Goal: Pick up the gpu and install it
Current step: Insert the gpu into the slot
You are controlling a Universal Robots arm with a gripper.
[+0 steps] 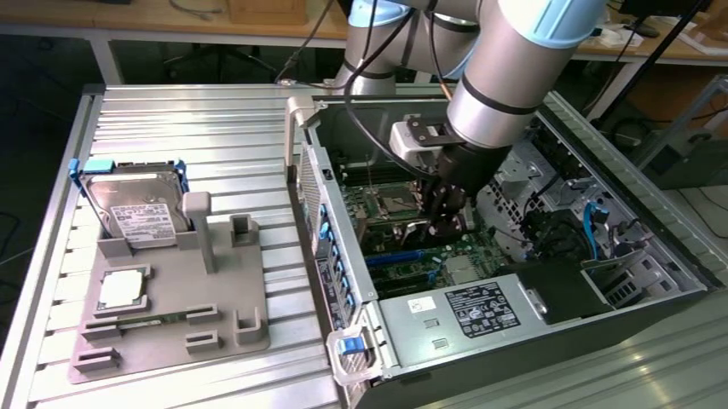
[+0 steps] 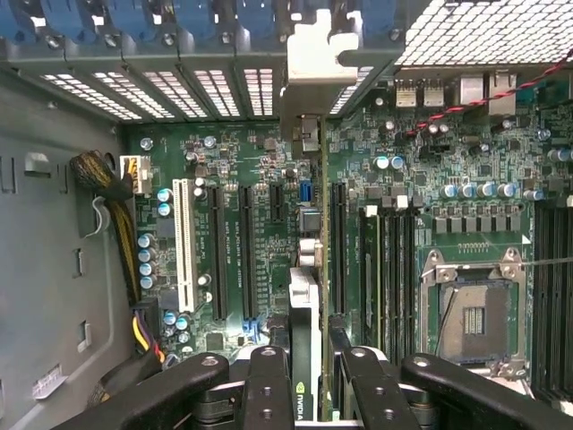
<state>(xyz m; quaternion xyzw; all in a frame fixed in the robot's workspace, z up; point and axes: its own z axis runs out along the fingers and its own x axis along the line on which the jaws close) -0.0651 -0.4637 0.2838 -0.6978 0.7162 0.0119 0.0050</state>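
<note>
gpu bracket bare metal; gripper matt black; table ribbed metal.

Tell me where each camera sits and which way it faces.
Exterior view: raised beside the table, looking down into the open computer case; the arm and gripper show.
Wrist view: on the wrist, looking past the fingers at the motherboard; the gripper is shut on the gpu.
Shared: gripper, motherboard, CPU socket.

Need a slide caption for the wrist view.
Wrist view: gripper holds the gpu edge-on over the motherboard slots inside the case.
</note>
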